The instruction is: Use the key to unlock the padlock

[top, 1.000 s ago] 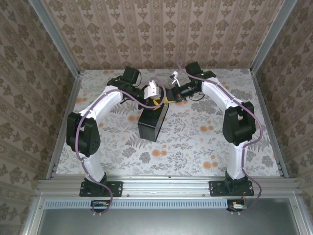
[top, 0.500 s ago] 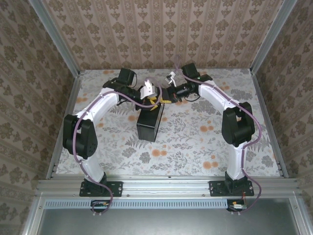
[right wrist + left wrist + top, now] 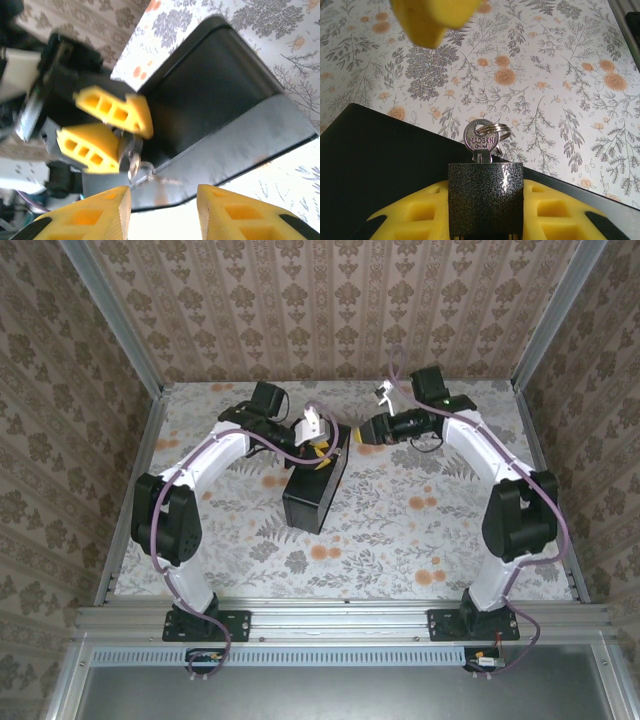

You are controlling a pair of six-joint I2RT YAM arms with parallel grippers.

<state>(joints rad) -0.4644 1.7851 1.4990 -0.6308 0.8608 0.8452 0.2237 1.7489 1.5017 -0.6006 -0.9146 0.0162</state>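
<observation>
Backing away from the box point(image 3: 312, 490), the right end effector point(image 3: 362, 432) now hangs off the box's far right corner; half a second ago it was tight against the left end effector point(image 3: 318, 445) over the box's far end. Its fingers stand well apart with nothing between them, so it has let go of the key point(image 3: 482, 136).

The key is seated in the padlock point(image 3: 486, 197), with its head and the key ring point(image 3: 499, 131) sticking out of the lock body. The left end effector is closed narrowly on the padlock and holds it just above the far end of the box, clear of the desk point(image 3: 400, 530).

Judging from this, insertion is done and the release may follow a turn of the key. Whether the lock has sprung cannot be told, because the shackle is cut off at the bottom of the left wrist view. In the right wrist view the padlock is only a blur between yellow fingers. A blurred yellow shape at the top of the left wrist view is probably a right finger.
</observation>
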